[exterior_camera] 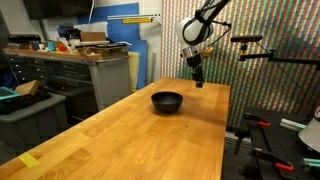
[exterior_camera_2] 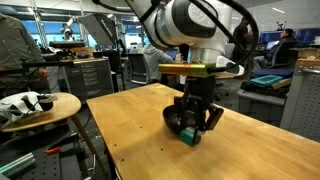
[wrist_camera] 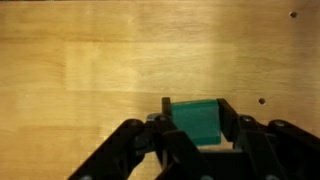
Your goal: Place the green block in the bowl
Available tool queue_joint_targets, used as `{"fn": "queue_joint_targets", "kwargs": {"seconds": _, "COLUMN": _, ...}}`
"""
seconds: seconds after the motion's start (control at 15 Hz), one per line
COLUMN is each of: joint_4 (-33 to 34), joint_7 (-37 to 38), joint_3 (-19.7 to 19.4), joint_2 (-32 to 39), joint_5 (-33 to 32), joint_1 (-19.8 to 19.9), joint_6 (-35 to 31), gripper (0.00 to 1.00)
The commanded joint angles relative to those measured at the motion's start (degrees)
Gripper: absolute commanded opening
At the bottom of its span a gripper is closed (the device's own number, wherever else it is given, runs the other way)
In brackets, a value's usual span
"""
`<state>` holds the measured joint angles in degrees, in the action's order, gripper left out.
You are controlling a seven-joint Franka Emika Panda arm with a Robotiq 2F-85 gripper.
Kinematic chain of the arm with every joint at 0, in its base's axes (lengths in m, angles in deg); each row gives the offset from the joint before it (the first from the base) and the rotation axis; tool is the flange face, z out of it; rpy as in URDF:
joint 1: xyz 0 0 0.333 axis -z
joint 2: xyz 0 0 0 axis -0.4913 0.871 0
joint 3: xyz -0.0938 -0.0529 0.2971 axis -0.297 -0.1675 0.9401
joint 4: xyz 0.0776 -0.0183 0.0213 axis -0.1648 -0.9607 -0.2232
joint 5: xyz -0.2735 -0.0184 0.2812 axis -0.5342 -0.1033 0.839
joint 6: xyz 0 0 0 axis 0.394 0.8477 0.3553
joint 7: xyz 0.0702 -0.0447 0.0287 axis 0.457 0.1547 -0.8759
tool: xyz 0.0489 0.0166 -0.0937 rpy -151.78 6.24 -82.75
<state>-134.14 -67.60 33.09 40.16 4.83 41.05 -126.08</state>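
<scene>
My gripper is shut on the green block, which sits between the two black fingers over bare wood in the wrist view. In an exterior view the gripper holds the block low over the wooden table, right in front of the black bowl, which it partly hides. In an exterior view the bowl stands empty on the table, and the gripper hangs behind it and to its right. The block is too small to make out there. The bowl is out of the wrist view.
The long wooden table carries a yellow tag at its near corner. A round stool with a white-and-black object stands beside the table. Workbenches and a tripod arm surround it.
</scene>
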Motion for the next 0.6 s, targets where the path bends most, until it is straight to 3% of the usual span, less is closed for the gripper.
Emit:
{"fn": "queue_joint_targets", "kwargs": {"seconds": 0.0, "joint_4": -3.68, "joint_7": 3.06, "joint_3": 0.92, "joint_2": -7.82, "joint_5": 1.10, "joint_1": -2.55, "joint_6": 4.09, "gripper": 0.23}}
{"fn": "queue_joint_targets", "kwargs": {"seconds": 0.27, "joint_4": -3.10, "joint_7": 7.52, "joint_3": 3.51, "joint_2": -10.59, "joint_5": 2.54, "joint_1": -6.30, "joint_6": 6.88, "gripper": 0.23}}
{"fn": "queue_joint_targets", "kwargs": {"seconds": 0.53, "joint_4": -0.20, "joint_7": 12.29, "joint_3": 6.28, "joint_2": -8.95, "joint_5": 2.61, "joint_1": -10.19, "joint_6": 8.15, "gripper": 0.23}}
